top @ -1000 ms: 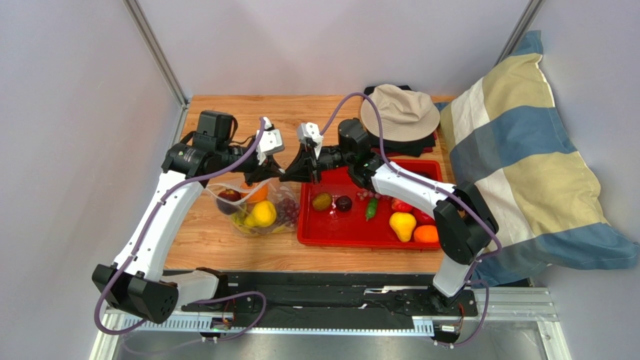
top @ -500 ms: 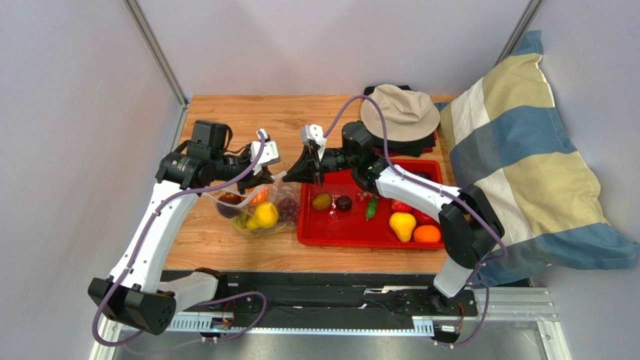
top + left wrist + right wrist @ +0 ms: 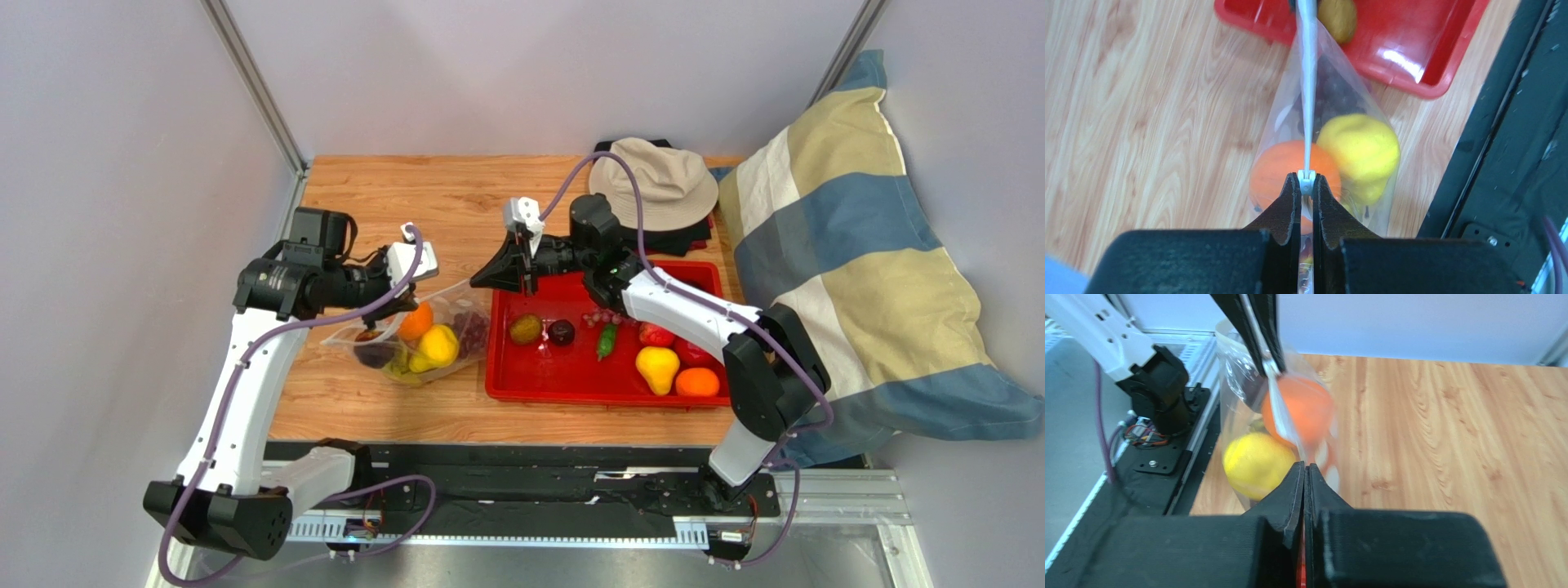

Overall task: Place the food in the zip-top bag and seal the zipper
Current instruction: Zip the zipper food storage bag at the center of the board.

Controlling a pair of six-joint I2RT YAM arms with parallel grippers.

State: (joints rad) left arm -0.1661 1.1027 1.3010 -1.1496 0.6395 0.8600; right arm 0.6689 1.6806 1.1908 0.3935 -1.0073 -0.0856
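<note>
- Fingers of left gripper and right gripper clench opposite ends of the thin clear zipper strip.
- Its long axis runs gripper to gripper.
- Below sits the fruit-filled clear dotted bag, beside the red plastic tray.

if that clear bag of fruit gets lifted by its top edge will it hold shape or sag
Probably sags: the zip-top bag is thin film, taut only between the left gripper and right gripper. The orange and yellow fruit would likely bunch low and swing.
</note>
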